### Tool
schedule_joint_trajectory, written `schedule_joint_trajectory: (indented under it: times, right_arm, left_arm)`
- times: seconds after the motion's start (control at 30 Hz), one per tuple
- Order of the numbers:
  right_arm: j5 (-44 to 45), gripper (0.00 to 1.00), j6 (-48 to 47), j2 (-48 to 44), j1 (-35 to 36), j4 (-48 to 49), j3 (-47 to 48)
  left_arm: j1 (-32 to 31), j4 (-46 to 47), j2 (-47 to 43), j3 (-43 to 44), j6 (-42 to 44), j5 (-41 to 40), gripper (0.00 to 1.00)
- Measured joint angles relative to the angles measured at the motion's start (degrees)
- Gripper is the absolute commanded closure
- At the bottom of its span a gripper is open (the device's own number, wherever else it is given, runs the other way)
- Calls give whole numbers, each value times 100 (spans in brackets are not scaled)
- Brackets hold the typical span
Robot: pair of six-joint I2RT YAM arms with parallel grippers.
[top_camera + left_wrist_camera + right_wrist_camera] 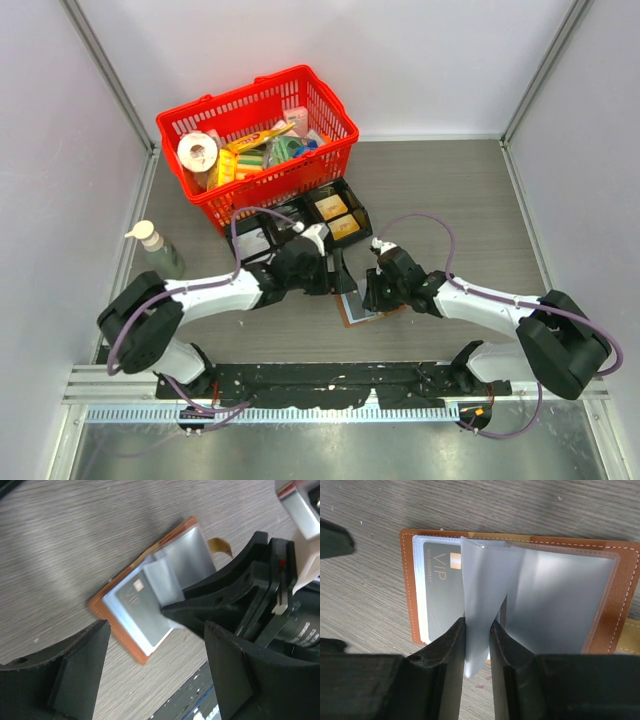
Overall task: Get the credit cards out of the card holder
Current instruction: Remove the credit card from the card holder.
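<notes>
**Condition.** The card holder (409,595) lies open and flat on the surface (365,580), between the two arms. The right pincer (477,626) is closed on a translucent plastic sleeve (481,575) of the holder and holds that leaf upright. No card shows inside the pinched leaf. The VIP card (440,592), grey, sits in the leftmost pocket, flat against the brown cover. The left pincer (156,630) hovers above the holder with its jaws spread wide and grips nothing. Nothing presses the holder down.

**Hazards.**
- Lifting the whole holder. The right pincer grips the sleeve, not a card. An upward pull likely carries the unpinned holder off the surface.
- Sleeve slip or tear. The leaf is thin and smooth, so it can slide out of the jaws or crease under load.
- Card retention. The VIP card probably fits its pocket closely. A grasp at the pocket edge can pinch the plastic with the card and lock it in.
- Collision. The two pincers work close together, so a descending left finger can strike the right one.
</notes>
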Motion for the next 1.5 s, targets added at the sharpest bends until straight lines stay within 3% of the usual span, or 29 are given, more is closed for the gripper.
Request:
schedule_joint_trajectory:
  times: [0.23,0.4,0.7,1.17,1.5]
  right_arm:
    - [-195,71,81,-24,-105,142,-85]
    - [-243,71,144,-46,-125,210,-133]
    - [146,60,186,-310,-129,-127,-146]
    - [2439,54,295,-1235,-131,-1694,289]
    - [1386,51,15,-2052,-131,-1191,291]
  left_arm:
    - [-175,575,1032,372,-149,212,51]
    - [-197,911,1423,352,-337,284,58]
    - [-247,1292,1534,205,-640,273,60]
    - [-275,1384,1523,151,-739,256,60]
    - [-313,1222,1346,68,-671,105,61]
